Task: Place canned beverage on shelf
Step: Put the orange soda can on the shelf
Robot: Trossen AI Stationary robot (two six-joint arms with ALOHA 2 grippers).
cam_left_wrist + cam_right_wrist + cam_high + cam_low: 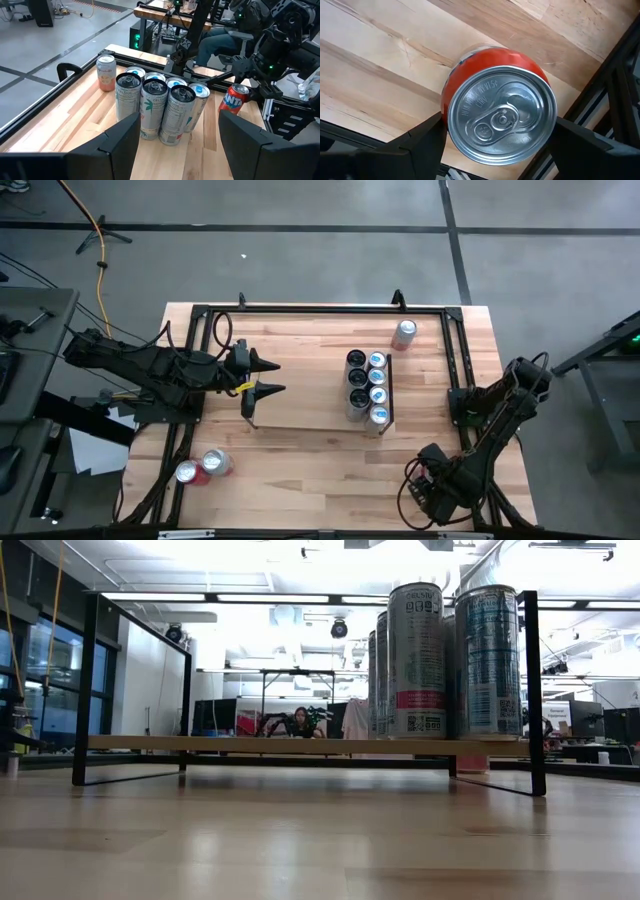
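Cans already stood in two tight rows at the right end of the shelf, seven of them as far as I could count, and the one the job now turned on was an orange can standing upright on the tabletop near its front right corner, off the shelf altogether. The right end effector hung straight over it, top of the can facing up into the wrist camera, one dark finger on each flank. The fingers stood apart, close beside the can's sides, and I could not tell that they pressed it, so I judged the can was not yet gripped. The left end effector waited over the shelf's bare left half with its fingers spread and nothing between them.

What worried me was the grip: a squeeze taken too near the rim, or off centre, could let the smooth can slip or tip on the lift. Carrying it in, the packed rows left little room, and a low approach might knock a standing can or catch the black wire frame at that end. A pink can by the far rail and two more cans at the front left stood out of its way.
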